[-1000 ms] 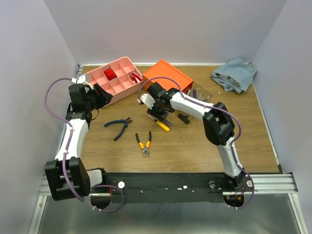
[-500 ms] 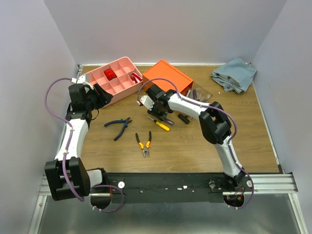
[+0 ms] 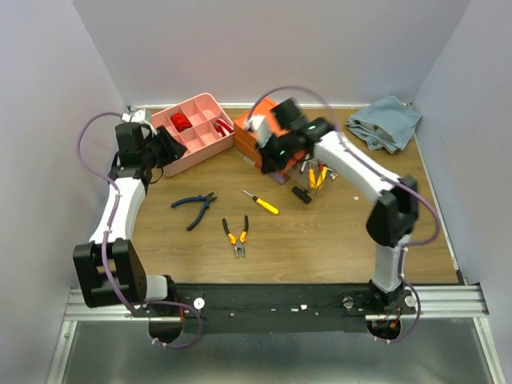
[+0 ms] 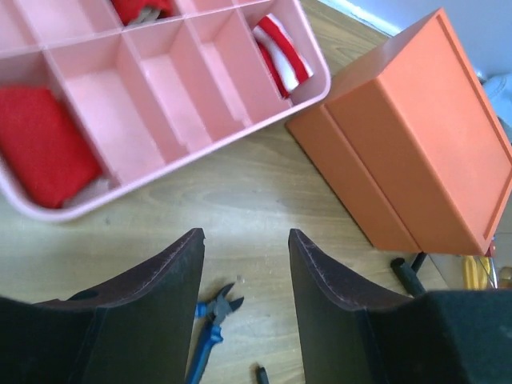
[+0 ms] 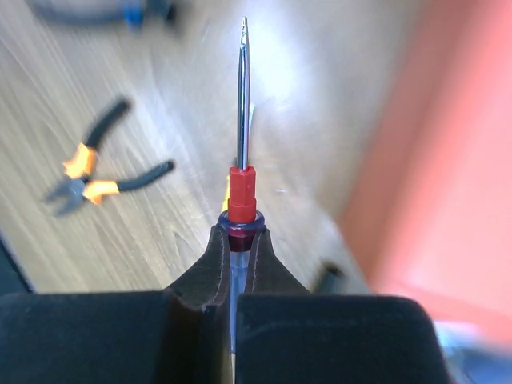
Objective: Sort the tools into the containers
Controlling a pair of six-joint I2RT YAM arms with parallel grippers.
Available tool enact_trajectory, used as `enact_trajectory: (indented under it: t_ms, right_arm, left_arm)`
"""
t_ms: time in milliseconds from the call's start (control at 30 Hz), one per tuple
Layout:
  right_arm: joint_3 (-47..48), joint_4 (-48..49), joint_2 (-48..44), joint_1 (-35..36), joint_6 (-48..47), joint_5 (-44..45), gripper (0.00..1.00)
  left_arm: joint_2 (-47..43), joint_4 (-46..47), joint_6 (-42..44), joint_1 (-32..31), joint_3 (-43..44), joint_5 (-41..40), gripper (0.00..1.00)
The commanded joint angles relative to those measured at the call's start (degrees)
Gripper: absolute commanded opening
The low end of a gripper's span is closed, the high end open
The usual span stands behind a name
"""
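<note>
Over the desk [image 3: 320,240], the right end effector [image 5: 238,240] has swung up from the wood to the front of the orange box [image 3: 254,132]. The left end effector [image 4: 244,264] hangs part-open and empty just short of the pink tray [image 4: 120,128]. The right one has pinched shut on a red-collared screwdriver [image 5: 243,104], so one tool is probably bound for a container; blue pliers [image 3: 194,206], orange pliers [image 3: 235,236] and a yellow screwdriver [image 3: 262,202] lie unsorted.

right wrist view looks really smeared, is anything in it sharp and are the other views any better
Right wrist view: the screwdriver clamped in the right hand is sharp, while the orange-handled pliers and orange box behind are streaked, like motion blur. Top external view: most of the right arm is smeared. Left wrist view: pink tray fairly clear only on its right side, evenly lit.
</note>
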Motion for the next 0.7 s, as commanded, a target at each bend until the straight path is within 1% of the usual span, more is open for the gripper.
enact_trajectory:
  t_ms: [0,33,133,233,267,400,533,667]
  right_arm:
    - [0.39,3.09,-10.65,-10.01,10.16,-6.59,0.01]
    - [-0.41,3.61,-11.44,-12.63,11.49,-5.79,0.01]
    - [-3.56,4.93,-14.17,-16.77,16.50,-1.92,0.01]
    - [-6.55,4.76,-15.84,-19.59,18.79,-0.69,0.01]
    - [-7.44,4.67,-16.11,-20.13,19.67,0.27,0.01]
    - [-10.34,4.41,-16.29,-23.11,25.02,2.73,0.01]
    - [-10.35,3.44,-14.27,-26.01,28.90,1.69,0.01]
    - [-9.47,3.53,-12.60,-26.28,31.53,1.86,0.01]
  left_arm:
    - [7.33,-5.26,6.41,-2.80,10.64,2.10,0.56]
    - [8.66,-7.54,7.98,-3.33,14.76,2.62,0.56]
    - [12.80,-10.97,12.02,-5.96,20.84,2.63,0.56]
    - [14.65,-11.25,14.58,-7.72,23.23,1.40,0.56]
    - [15.00,-11.42,15.81,-9.47,23.76,1.05,0.56]
    - [15.97,-12.74,19.32,-12.47,25.96,0.87,0.57]
    - [15.79,-13.18,19.69,-13.97,25.96,-0.01,0.58]
    - [15.71,-13.71,18.72,-14.23,25.35,-0.27,0.58]
